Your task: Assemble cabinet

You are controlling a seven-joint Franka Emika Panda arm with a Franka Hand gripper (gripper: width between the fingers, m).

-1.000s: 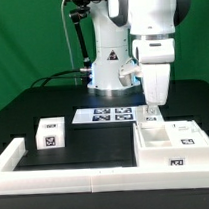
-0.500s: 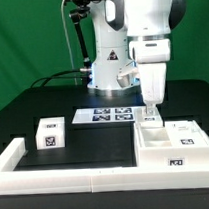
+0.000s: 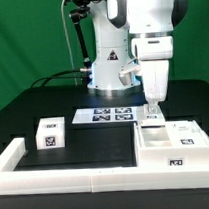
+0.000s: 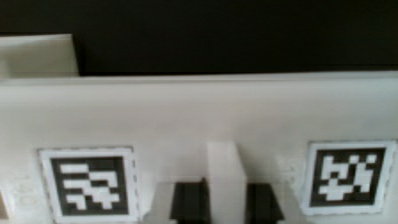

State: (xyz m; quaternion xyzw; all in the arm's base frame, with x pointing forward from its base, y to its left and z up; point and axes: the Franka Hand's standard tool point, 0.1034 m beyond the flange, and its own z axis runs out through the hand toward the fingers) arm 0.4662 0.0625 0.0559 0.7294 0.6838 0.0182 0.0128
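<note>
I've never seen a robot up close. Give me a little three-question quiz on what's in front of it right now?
1. True or false: the small tagged block sits inside the box body.
2. The gripper is down at: A the block, B the box body's far edge, C the marker board.
3. How many tags does the wrist view show on the white part?
Key: 1 false, it stands apart from it; 2 B; 3 two.

Claw (image 3: 153,115) low, pointing down, narrowly clamped.
</note>
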